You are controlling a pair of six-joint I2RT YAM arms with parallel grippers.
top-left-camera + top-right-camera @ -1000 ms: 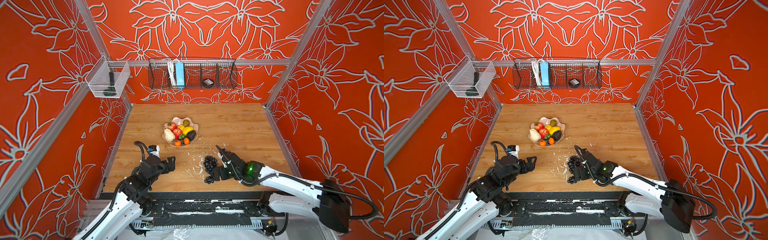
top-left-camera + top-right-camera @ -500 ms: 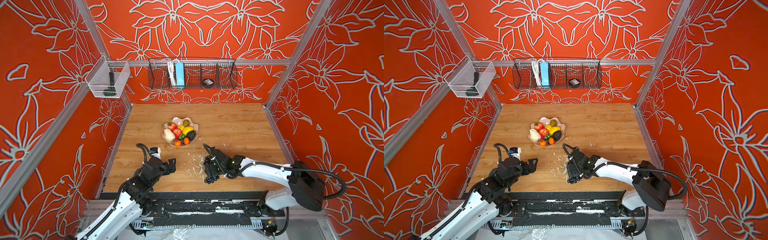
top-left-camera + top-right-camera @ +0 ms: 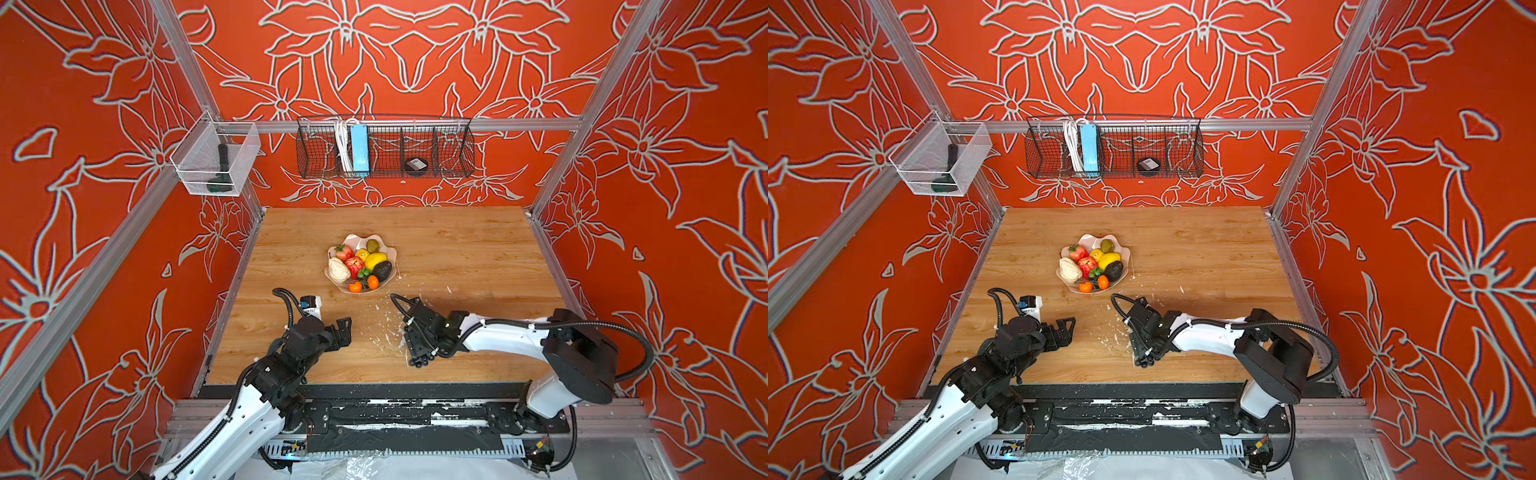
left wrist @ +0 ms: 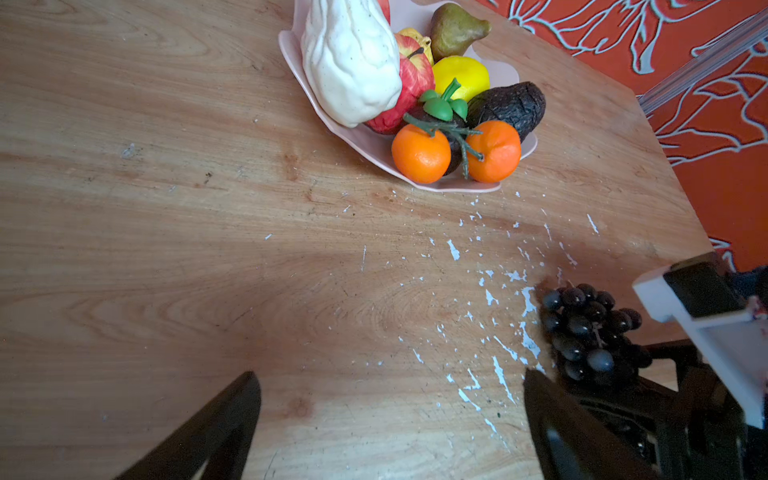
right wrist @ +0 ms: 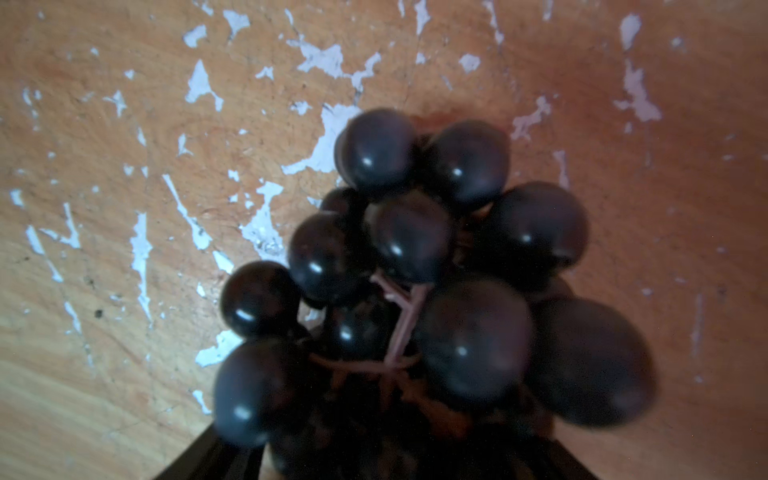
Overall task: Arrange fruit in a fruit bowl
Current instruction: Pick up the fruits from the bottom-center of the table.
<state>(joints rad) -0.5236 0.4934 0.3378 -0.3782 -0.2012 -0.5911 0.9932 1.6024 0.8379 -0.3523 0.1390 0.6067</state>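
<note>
Because the grape bunch is a light, loose cluster of smooth, slippery beads on thin stems, a pinch across its thick middle by the stem knot should hold best. It lies on the worktop, apart from the fruit bowl, between the right fingers, though whether they have clamped on it I cannot tell. The left fingers gape wide and empty.

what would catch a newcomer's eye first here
The loud red walls with pale flower outlines surround everything. Near the middle of the wooden table, the pink fruit bowl is heaped with bright fruit. Nearer the front edge, the right gripper is down over a dark grape bunch, with its jaws on either side of it.
</note>
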